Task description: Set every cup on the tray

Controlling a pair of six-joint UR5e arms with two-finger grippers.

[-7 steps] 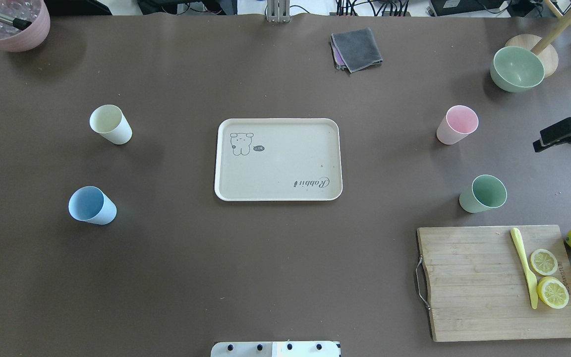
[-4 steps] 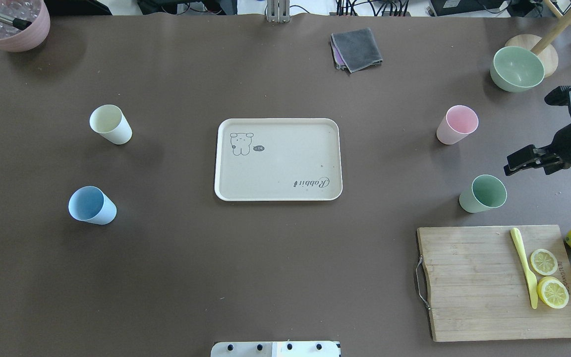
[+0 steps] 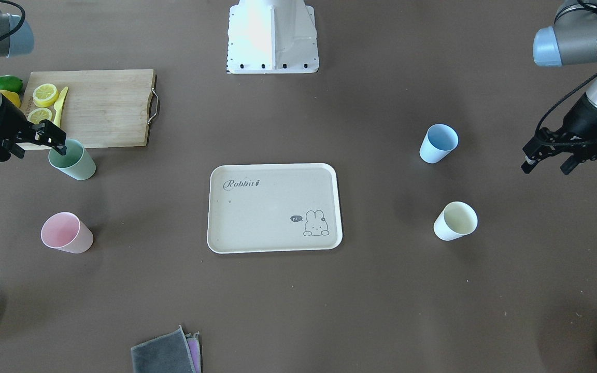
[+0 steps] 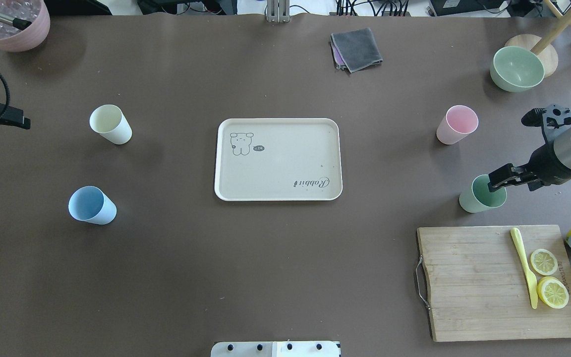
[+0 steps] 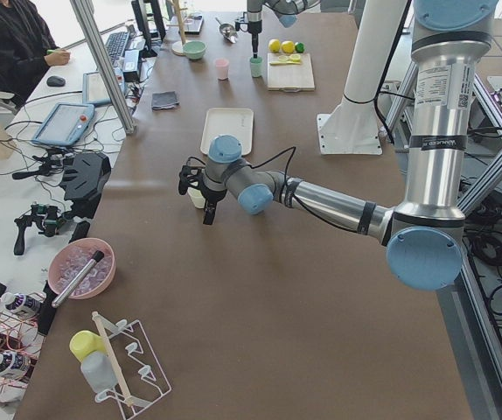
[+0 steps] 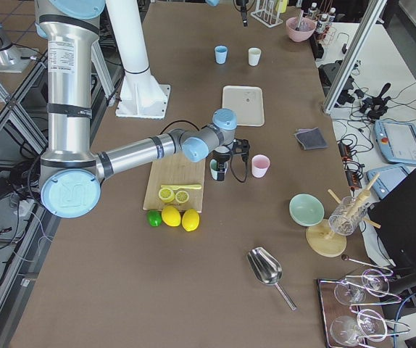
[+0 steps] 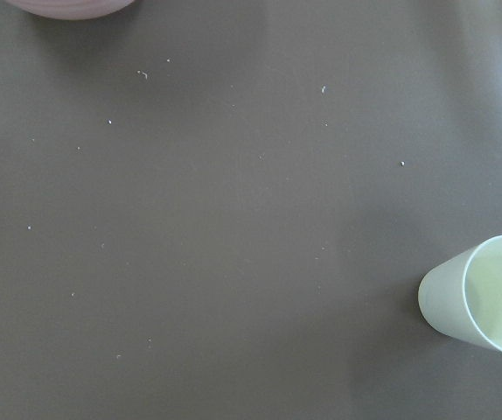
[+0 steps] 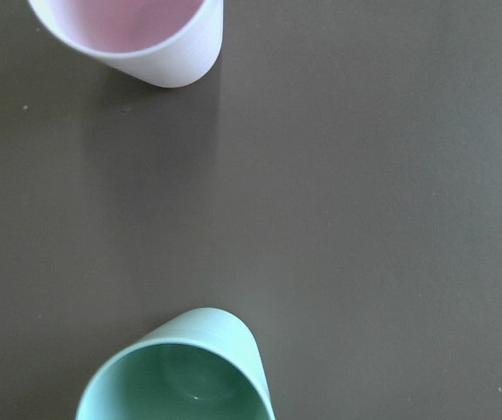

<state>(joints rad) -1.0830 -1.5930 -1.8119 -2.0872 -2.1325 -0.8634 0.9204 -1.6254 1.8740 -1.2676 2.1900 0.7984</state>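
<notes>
No cup was on the tray (image 4: 285, 161) yet: the cream-white cup (image 4: 111, 124), light blue cup (image 4: 91, 206), pink cup (image 4: 457, 125) and sage green cup (image 4: 479, 199) all stood upright on the table, well apart from it. The right gripper (image 3: 37, 147), jaws spread and empty, hung at the sage green cup's rim. The left gripper (image 3: 546, 165), also spread and empty, hovered well outside the light blue cup.

One green cup (image 4: 473, 201), one blue cup (image 4: 92, 205), one pink cup (image 4: 457, 124) and one cream cup (image 4: 110, 124), four in all, share a worktop (image 4: 265, 272) with one tray (image 4: 285, 163), one cutting board (image 4: 469, 282), two lemon slices (image 4: 543, 262), two lemons (image 6: 171, 215), one lime (image 6: 154, 217).
</notes>
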